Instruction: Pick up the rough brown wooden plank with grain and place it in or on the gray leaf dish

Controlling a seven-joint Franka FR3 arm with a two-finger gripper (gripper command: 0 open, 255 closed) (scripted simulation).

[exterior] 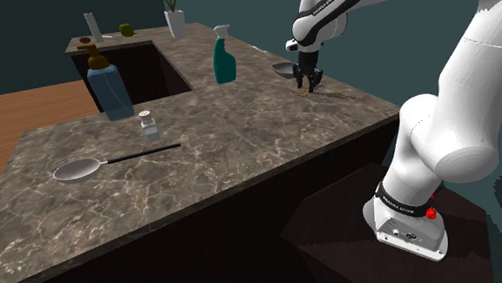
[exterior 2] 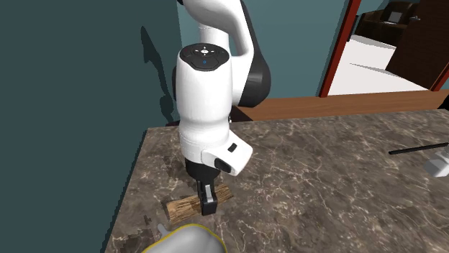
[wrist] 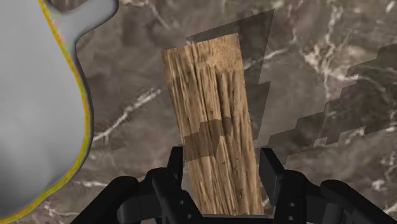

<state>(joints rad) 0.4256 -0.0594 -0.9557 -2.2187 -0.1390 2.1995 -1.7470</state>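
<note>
Shoulder view: we sit far behind the black two-finger claw (exterior: 309, 80), high, looking down across the brown marbled stone countertop (exterior: 240, 137). Second exterior view: we face the claw from its opposite side, close, looking back at the arm. Wrist view: nearest, looking down along the claw. Both near views share the rough brown wooden plank (wrist: 213, 121) under the claw and the grey leaf-shaped dish with a yellow rim (wrist: 32, 108) beside it.

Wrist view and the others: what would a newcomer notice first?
The rough brown plank lies on the marbled counter, right beneath the big white arm. Beside it sits a grey dish with a yellow rim; farther along the counter are a teal spray bottle and a long-handled spoon.
</note>
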